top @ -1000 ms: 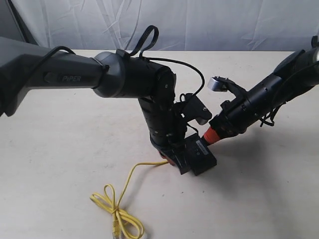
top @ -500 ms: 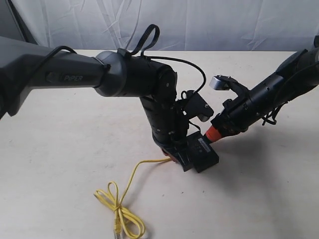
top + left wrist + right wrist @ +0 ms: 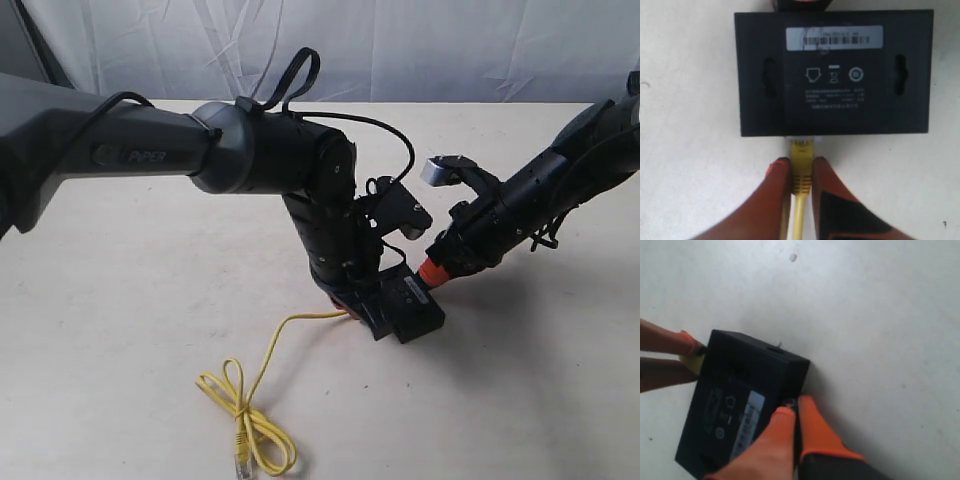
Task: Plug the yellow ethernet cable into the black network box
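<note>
The desk [image 3: 120,300] carries the black network box [image 3: 415,312] just right of centre in the exterior view, label side up. The yellow ethernet cable [image 3: 262,370] runs from the box down to a loose coil at the lower left.

The step in hand looks like the insertion itself. The left tool [image 3: 801,166] is clamped on the cable right behind its plug. The plug tip meets the box's lower edge in the left wrist view, though I cannot tell if it has latched.

The right tool [image 3: 794,408] has its fingers drawn almost together, with nothing seen between them, and presses on the opposite side of the box as a brace.

Next, I judge, comes a straight push along the port's line, with the brace held firm.

Compared with a second ago, the box, both tools and the coil have slid slightly rightward.
</note>
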`<state>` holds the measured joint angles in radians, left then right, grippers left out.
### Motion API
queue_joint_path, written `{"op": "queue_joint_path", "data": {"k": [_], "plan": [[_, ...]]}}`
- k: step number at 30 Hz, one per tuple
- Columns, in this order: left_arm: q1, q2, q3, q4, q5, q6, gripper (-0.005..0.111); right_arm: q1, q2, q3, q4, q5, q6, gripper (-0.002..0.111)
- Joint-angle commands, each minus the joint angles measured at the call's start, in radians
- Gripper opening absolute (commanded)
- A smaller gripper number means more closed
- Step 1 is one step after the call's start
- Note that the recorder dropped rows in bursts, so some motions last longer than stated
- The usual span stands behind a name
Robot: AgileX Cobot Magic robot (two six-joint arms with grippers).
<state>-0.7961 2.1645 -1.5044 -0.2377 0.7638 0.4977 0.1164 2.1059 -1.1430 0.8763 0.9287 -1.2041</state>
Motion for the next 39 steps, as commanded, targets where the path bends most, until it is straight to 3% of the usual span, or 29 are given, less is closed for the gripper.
{"op": "queue_joint_path", "data": {"k": [1, 7, 14, 24, 28, 30, 34, 36, 39], "plan": [[-0.001, -0.006, -0.022, -0.040, -0.083, -0.008, 0.000, 0.015, -0.002, 0.002, -0.041, 0.054, -0.008, -0.001], [-0.001, -0.007, -0.022, -0.040, -0.087, -0.008, 0.000, 0.015, -0.019, 0.000, -0.042, 0.002, 0.039, -0.001], [-0.001, -0.007, -0.022, -0.040, -0.084, -0.008, 0.003, 0.015, -0.108, 0.000, -0.264, -0.129, 0.247, -0.001], [-0.001, -0.006, -0.020, -0.039, -0.048, -0.008, 0.037, 0.015, -0.124, 0.000, -0.272, -0.140, 0.310, -0.001], [0.002, -0.024, -0.031, 0.011, -0.013, -0.076, 0.069, 0.013, -0.157, 0.000, -0.330, -0.129, 0.395, -0.001], [0.002, -0.048, -0.042, 0.029, 0.003, -0.076, 0.076, 0.013, -0.180, 0.000, -0.381, -0.145, 0.449, -0.001], [0.027, -0.134, -0.046, 0.038, 0.009, -0.076, 0.070, 0.013, -0.232, 0.000, -0.508, -0.138, 0.558, -0.001], [0.060, -0.187, -0.046, 0.071, 0.064, -0.076, 0.051, 0.013, -0.275, 0.000, -0.570, -0.133, 0.651, -0.001], [0.141, -0.235, -0.046, 0.116, 0.207, -0.076, 0.005, 0.013, -0.336, 0.000, -0.620, -0.150, 0.722, -0.001]]}}
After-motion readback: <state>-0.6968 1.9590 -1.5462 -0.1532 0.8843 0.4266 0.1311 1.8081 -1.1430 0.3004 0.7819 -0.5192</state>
